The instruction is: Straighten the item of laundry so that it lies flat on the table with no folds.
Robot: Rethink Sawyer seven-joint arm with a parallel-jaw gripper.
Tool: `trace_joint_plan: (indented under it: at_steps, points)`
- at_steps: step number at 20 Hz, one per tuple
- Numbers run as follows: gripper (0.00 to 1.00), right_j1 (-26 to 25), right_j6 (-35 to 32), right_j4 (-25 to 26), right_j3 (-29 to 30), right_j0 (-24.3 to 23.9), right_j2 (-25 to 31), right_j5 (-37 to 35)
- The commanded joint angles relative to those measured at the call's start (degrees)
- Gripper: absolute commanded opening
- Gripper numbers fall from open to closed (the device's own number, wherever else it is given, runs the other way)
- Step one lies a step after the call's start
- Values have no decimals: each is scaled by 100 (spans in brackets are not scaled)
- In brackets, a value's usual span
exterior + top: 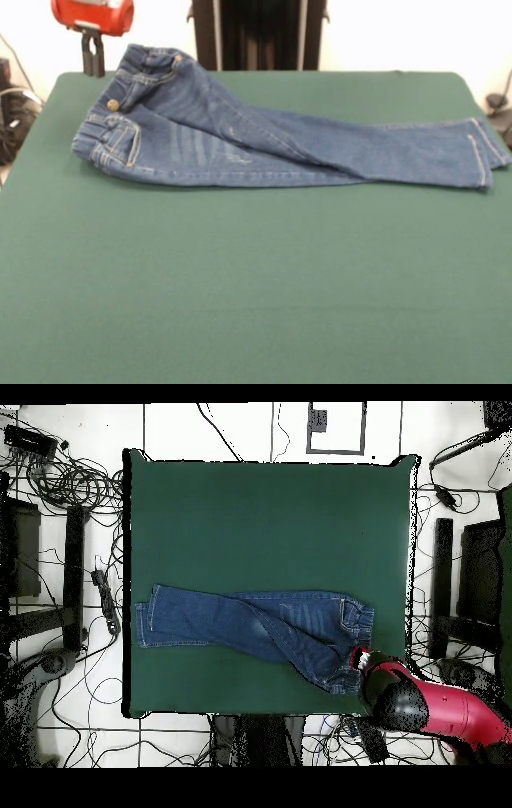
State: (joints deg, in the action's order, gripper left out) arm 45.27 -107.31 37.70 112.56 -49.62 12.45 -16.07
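Note:
The blue denim jeans (240,140) lie across the far half of the green table (240,280), waist at the left and hems at the right edge. The two legs overlap, one lying slantwise over the other. The waist is twisted, and its far part with the brass button (113,105) stands up. My gripper (94,68) hangs below the red arm just left of the raised waistband, at the table's far left corner. I cannot tell whether it touches the denim. In the overhead view the jeans (260,624) lie near the table's (270,514) lower edge, with my gripper (360,656) at the waist.
The robot's black pedestal (260,32) stands behind the table's far edge. Cables (70,484) and dark stands (440,584) lie on the floor around the table. The jeans' hems (488,152) reach close to the table's right edge.

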Motion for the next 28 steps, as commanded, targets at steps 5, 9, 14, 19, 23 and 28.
trace_joint_plan:
  at_steps: [5, 9, 14, 19, 23, 28]
  points:
    - [0, -110, 123, -224, 222, 304, 683, -501]
    - [0, -65, -172, -326, 333, 504, 577, -406]
    - [0, -72, -541, -466, 337, 835, 400, -312]
    - [0, -92, -938, -676, 370, 1218, 149, -97]
    - [0, -327, -1229, -690, 348, 1570, -208, 323]
    - [0, -484, -1220, -800, 273, 1768, -395, 515]
